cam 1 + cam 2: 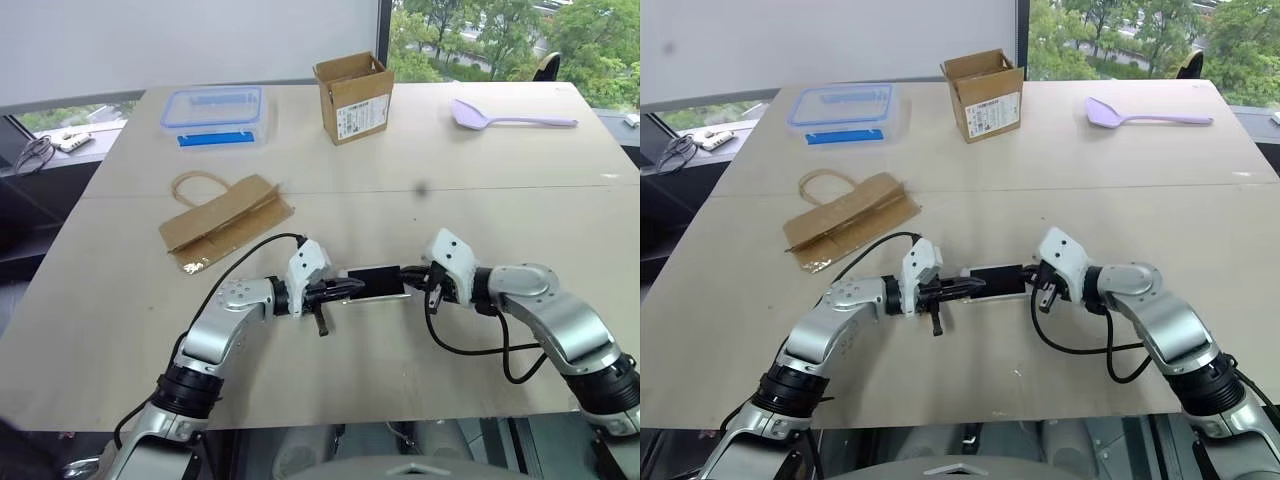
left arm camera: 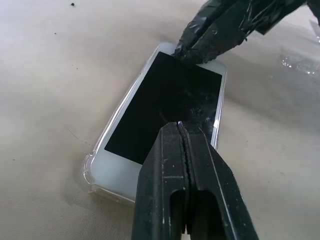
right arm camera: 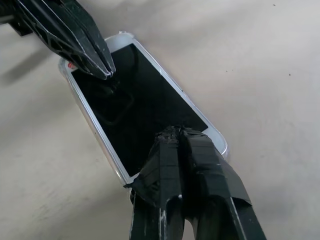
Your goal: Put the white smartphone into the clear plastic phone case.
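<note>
— Two arms over one broad tan table [image 1: 520, 210]; what lies on it, biggest first?

— At the far side, a clear food box with a blue lid [image 1: 214, 113], an open cardboard box [image 1: 353, 97] and a lilac spoon [image 1: 510, 118]. Nearer, on the robot's left, a flattened brown paper bag [image 1: 224, 220]. Smallest, at the near middle, the white smartphone [image 2: 165, 107].

— How does the phone lie?

— Flat, black screen up, its long axis running left to right across the table, one short end toward each arm. The clear plastic phone case [image 2: 90, 170] shows as a glossy rim around its edges and corners, so the phone sits inside the shell. Whether every corner is fully seated I cannot tell.

— And the grippers?

— The left gripper [image 1: 345, 288] reaches in from the left with its black fingers pinched together, gripping nothing; the tips are over the screen near the phone's left end. The right gripper [image 1: 408, 271] comes from the right, fingers likewise pressed together and empty, tips at the phone's right end.

— Touching?

— In the left wrist view the right gripper's tip sits on the far edge of the screen. In the right wrist view the left gripper's tip sits right at the glass; actual contact I cannot confirm.
</note>
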Available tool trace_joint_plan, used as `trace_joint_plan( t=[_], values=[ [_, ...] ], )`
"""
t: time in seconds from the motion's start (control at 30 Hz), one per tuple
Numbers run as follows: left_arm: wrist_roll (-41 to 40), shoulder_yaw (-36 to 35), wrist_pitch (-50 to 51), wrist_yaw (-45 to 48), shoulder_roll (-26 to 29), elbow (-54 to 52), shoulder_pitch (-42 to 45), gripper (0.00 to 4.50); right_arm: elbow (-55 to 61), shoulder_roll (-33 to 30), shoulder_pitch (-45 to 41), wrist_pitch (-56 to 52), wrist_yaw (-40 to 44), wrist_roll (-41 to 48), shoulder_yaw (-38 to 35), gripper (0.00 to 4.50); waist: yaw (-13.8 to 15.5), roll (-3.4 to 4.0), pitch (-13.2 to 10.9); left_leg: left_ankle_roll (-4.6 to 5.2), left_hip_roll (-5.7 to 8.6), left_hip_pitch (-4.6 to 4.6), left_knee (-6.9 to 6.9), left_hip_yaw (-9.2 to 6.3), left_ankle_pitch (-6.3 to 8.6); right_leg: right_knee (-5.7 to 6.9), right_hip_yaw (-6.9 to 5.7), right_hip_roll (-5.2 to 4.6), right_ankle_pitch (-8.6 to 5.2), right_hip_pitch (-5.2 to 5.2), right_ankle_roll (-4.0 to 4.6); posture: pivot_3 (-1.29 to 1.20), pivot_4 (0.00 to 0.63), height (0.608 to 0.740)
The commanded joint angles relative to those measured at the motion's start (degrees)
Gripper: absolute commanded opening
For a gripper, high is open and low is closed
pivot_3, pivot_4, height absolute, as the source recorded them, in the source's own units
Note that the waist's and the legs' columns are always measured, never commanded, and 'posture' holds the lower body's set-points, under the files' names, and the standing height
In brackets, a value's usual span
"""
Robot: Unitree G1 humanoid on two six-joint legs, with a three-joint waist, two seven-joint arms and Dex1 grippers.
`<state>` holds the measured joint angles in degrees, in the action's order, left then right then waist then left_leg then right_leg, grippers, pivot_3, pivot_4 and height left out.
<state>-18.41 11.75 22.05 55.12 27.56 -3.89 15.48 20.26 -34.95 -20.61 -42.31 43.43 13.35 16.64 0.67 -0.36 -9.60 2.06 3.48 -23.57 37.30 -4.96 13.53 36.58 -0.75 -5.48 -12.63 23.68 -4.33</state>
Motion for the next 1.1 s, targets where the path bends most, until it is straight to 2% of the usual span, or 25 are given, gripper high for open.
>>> trace_joint_plan(
  t=[0.03,0.2,0.3,0.53,0.67,0.8,0.87,1.0,1.1],
  values=[
    [1.43,0.78,0.52,-0.53,0.59,0.47,-1.53,0.00,-2.02,-1.66,-0.39,-4.52,0.41,-1.78,2.91,0.03,0.01,-0.02,0.06,0.01,0.00,0.06,0.00,0.02,0.00,0.06,0.02,0.00,0.00,-0.02,0.00,0.00,0.150,0.740],
    [1.27,0.69,1.06,-1.46,0.34,-0.88,-2.40,0.00,-3.13,-3.55,-2.20,-13.24,1.96,-0.85,6.76,0.03,0.15,-0.05,0.15,0.02,-0.01,0.59,-0.04,0.05,0.02,0.09,0.07,-0.01,-0.03,-0.47,0.01,0.00,0.150,0.740],
    [1.26,0.81,1.20,-2.09,0.08,-1.32,-2.83,0.00,-6.50,-2.52,-3.53,-16.31,2.50,-0.35,8.67,0.03,0.15,-0.31,0.52,0.04,-0.02,0.83,-0.06,0.01,0.04,0.01,0.03,-0.04,-0.10,-0.73,0.10,0.00,0.150,0.740],
    [1.01,0.84,2.82,-3.62,-0.71,-2.32,-2.44,0.00,-16.64,0.19,-3.29,-13.32,3.26,-3.32,13.56,0.03,0.07,-0.75,1.75,0.03,-0.08,1.27,-0.11,-0.01,0.06,-0.03,0.00,-0.02,-0.33,-1.14,-0.02,0.00,0.150,0.740],
    [0.91,1.04,5.15,-4.68,-1.37,-3.62,-1.41,0.00,-21.41,1.54,-2.40,-11.25,3.55,-5.50,15.45,0.03,-0.09,-0.59,2.12,-0.19,-0.19,1.91,-0.25,-0.03,0.23,-0.23,-0.01,-0.03,-0.39,-1.84,-0.05,0.00,0.150,0.740],
    [0.84,1.01,6.11,-5.02,-1.41,-4.45,-1.51,0.00,-24.97,2.69,-1.12,-8.59,3.62,-8.04,17.46,0.03,-0.39,-0.88,2.72,-0.22,-0.35,2.05,-0.33,-0.09,0.26,-0.38,0.00,-0.11,-0.39,-2.00,-0.05,0.00,0.150,0.740],
    [0.51,0.52,6.47,-5.21,-1.28,-5.14,-1.63,0.00,-24.27,3.54,0.77,-2.77,1.68,-9.31,15.65,0.03,-0.71,-0.86,2.95,-0.23,-0.35,2.07,-0.43,-0.11,0.26,-0.52,0.07,-0.12,-0.39,-2.03,-0.05,0.00,0.150,0.740],
    [-1.42,-1.64,5.72,-5.65,-2.05,-6.56,-2.03,0.00,-18.40,5.32,4.77,12.56,0.66,-7.40,7.45,0.03,-0.91,-0.67,2.83,-0.23,-0.36,1.99,-0.50,-0.19,0.26,-0.62,0.09,-0.13,-0.39,-2.00,-0.05,0.00,0.150,0.740],
    [-3.64,-5.11,2.88,-7.60,-4.85,-8.04,-3.04,0.00,-11.78,6.76,8.53,17.67,0.80,-2.03,-0.59,0.03,-0.96,-0.25,2.38,-0.22,-0.29,1.85,-0.50,-0.17,0.25,-0.69,0.08,-0.15,-0.37,-1.88,-0.07,0.00,0.150,0.740]
  ],
)
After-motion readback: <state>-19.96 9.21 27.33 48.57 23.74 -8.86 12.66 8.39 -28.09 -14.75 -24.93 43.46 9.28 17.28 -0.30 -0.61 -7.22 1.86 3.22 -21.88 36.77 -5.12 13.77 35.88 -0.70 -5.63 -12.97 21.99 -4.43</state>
